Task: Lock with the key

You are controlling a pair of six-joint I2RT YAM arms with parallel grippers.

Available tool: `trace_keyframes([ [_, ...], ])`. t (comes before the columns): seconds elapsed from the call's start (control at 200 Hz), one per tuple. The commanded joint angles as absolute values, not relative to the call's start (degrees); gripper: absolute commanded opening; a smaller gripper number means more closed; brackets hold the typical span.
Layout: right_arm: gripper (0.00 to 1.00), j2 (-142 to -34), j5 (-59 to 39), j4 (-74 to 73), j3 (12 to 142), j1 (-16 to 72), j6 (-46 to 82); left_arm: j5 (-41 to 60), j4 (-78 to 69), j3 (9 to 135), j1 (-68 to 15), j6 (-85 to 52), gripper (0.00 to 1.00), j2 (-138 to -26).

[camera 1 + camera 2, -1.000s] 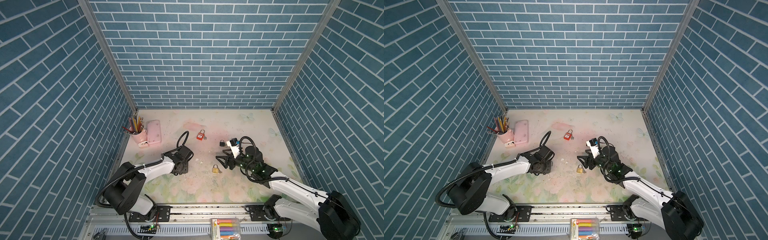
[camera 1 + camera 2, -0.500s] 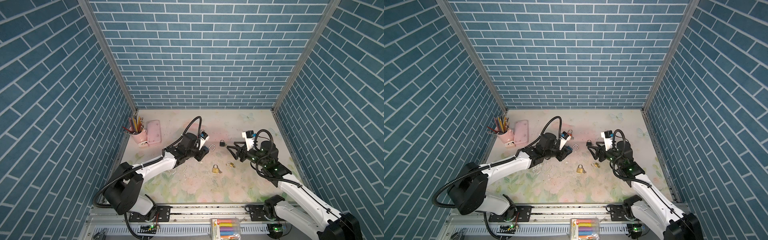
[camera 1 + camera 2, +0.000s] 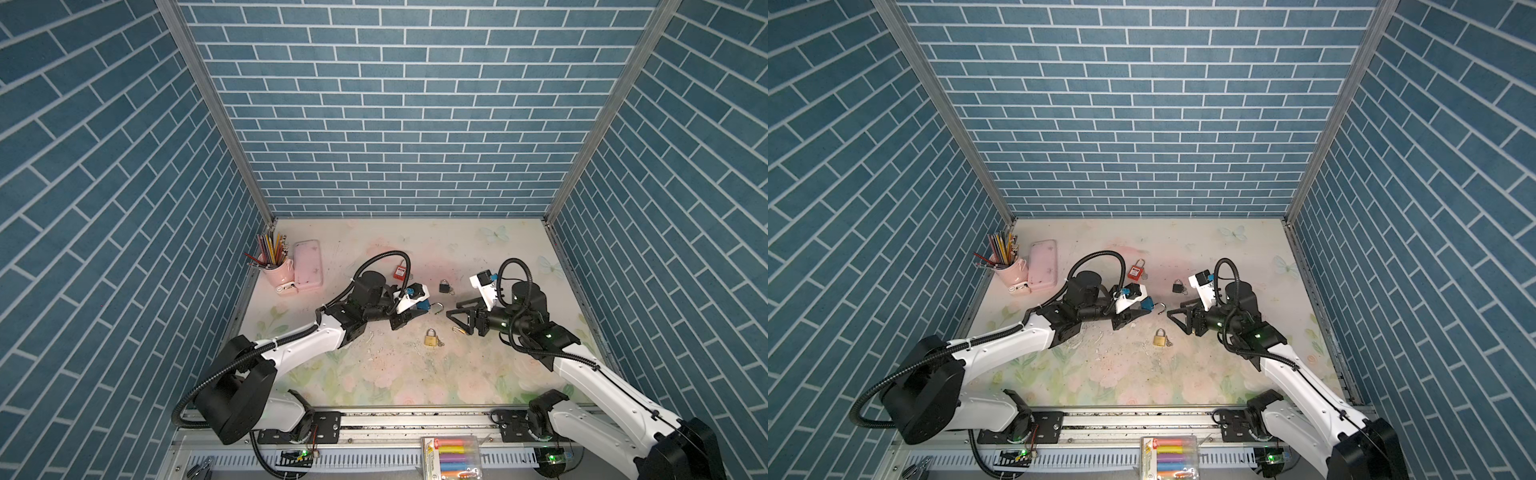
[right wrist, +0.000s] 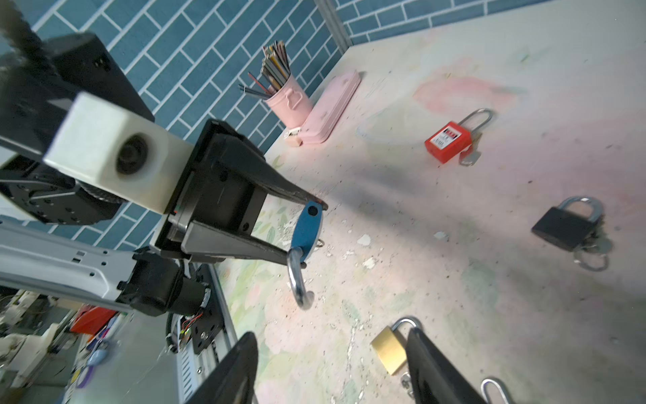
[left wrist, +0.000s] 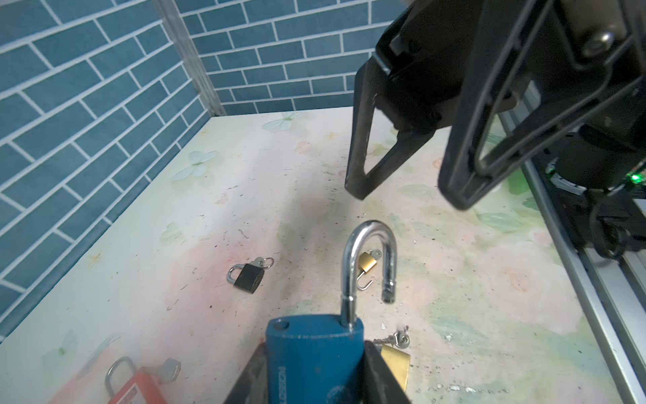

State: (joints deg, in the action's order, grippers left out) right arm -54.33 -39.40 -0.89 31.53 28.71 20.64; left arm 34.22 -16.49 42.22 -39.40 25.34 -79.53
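My left gripper is shut on the body of a blue padlock, held above the table's middle. Its steel shackle stands open and points at my right gripper. That gripper is open and empty, a short way to the right of the shackle. A small key lies on the table beside a brass padlock. I cannot tell whether a key sits in the blue padlock.
A small open brass padlock lies under the right gripper. A black padlock and a red padlock lie farther back, each with keys. A pink pencil cup and pink case stand at the back left.
The left gripper rose from the table left of centre and carried the blue padlock to the middle. The right gripper drew back from the brass padlock and now faces the shackle.
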Motion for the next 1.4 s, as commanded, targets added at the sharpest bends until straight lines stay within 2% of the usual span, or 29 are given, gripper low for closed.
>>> trace_keyframes([
  [0.0,0.67,-55.78,-40.43,1.45,34.52,31.24,18.50,39.83,-15.87,44.81,-39.57,28.56,0.00,-80.22],
  [0.44,0.54,-57.81,-29.51,2.57,36.39,31.95,16.62,42.05,-16.30,45.09,-39.48,26.83,0.00,-80.20],
  [0.695,0.53,-59.31,-24.24,1.80,38.13,31.90,16.69,43.12,-14.25,45.26,-40.05,30.03,0.00,-79.99],
  [0.84,0.53,-59.16,-23.12,2.37,38.91,31.88,17.45,39.25,-14.09,44.70,-40.65,30.76,0.00,-79.63],
  [1.1,0.55,-58.35,-21.03,9.71,42.26,30.64,25.28,21.12,-10.43,46.18,-43.96,33.47,0.00,-81.10],
  [1.39,0.54,-61.93,-30.54,10.11,43.64,30.45,33.48,19.72,-10.13,47.74,-44.17,31.04,0.00,-82.83],
])
